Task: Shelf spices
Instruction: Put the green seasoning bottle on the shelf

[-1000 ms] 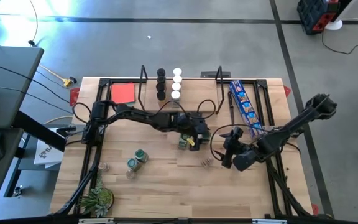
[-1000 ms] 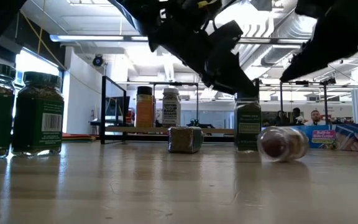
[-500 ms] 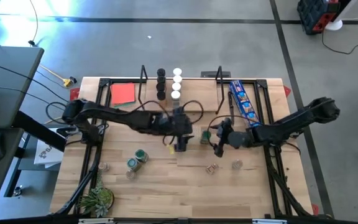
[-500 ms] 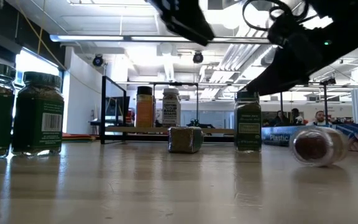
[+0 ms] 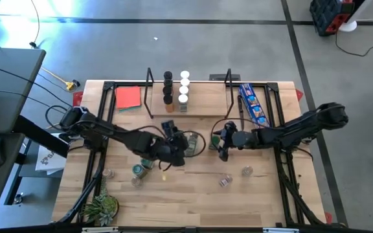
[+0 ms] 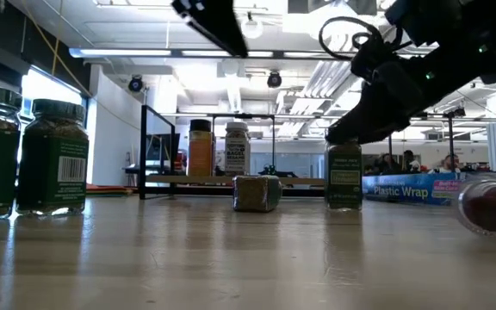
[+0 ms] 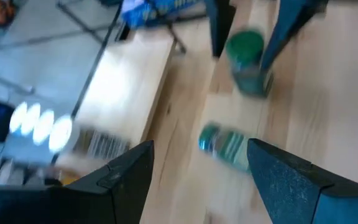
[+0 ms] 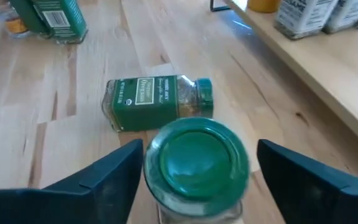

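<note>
An upright green-lidded spice jar (image 8: 196, 163) stands on its base on the table, between the fingers of my open right gripper (image 5: 220, 144); I see no touch. Next to it another green-lidded jar (image 8: 157, 103) lies on its side. My left gripper (image 5: 181, 153) hangs open above the table, just left of the lying jar (image 7: 225, 146), holding nothing. The shelf (image 5: 190, 107) at the back carries several jars with black lids (image 5: 168, 87) and white lids (image 5: 184, 86), standing upright.
Two green-lidded jars (image 5: 141, 166) stand near the table's left front. Clear jars (image 5: 224, 181) (image 5: 247, 171) lie near the front middle; one with red spice (image 6: 492, 202) shows in the low view. A blue packet (image 5: 253, 107) and a red square (image 5: 128, 97) lie at the back.
My left gripper has risen and moved toward the table's left, tipping more level. My right gripper has moved left and farther away, coming down around the upright green-lidded jar. The clear jar with red spice has rolled toward the near edge.
</note>
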You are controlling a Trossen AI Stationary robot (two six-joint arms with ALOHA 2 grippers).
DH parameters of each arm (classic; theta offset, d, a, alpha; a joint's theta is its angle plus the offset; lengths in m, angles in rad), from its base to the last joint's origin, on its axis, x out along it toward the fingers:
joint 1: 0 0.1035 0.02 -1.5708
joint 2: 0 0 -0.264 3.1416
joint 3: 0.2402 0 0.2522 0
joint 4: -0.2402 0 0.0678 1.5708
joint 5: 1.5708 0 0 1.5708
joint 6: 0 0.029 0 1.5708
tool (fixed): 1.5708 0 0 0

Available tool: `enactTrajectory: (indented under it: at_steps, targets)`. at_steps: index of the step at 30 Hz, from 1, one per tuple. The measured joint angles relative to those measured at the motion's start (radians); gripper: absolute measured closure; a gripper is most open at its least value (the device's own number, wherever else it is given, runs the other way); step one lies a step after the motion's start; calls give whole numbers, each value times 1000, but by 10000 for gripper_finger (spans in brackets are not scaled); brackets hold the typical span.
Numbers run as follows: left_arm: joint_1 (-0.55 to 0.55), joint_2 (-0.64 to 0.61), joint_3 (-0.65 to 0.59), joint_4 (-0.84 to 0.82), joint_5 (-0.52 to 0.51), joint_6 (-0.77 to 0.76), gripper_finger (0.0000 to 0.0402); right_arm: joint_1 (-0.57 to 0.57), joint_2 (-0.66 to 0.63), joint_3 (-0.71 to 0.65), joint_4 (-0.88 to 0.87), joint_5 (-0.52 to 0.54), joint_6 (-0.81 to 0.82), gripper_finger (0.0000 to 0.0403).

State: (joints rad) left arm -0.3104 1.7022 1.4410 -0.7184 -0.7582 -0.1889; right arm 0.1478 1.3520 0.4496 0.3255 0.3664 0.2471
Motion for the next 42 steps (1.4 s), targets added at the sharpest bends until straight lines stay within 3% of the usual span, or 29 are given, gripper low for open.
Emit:
enactTrajectory:
  at_steps: [8,13,18,22,25,29,33,42]
  targets:
    - [-57,-108,-59,-234,-117,-250,158,-11,25,0,57,3,11,212]
    - [-88,-267,-214,-222,-170,-373,168,-15,23,27,24,3,8,213]
    - [-106,-411,-370,-197,-216,-484,172,-82,15,229,-108,-39,-176,213]
    - [-103,-491,-467,-193,-231,-563,172,-241,24,407,-275,-182,-391,213]
    - [-106,-525,-523,-167,-238,-595,172,-412,47,496,-284,-379,-518,213]
    - [-120,-544,-577,-114,-235,-595,172,-632,154,589,-309,-612,-556,213]
    - [-123,-548,-598,-99,-234,-581,172,-762,316,719,-323,-774,-600,213]
    - [-105,-566,-598,-90,-246,-545,172,-918,613,1033,-526,-924,-661,213]
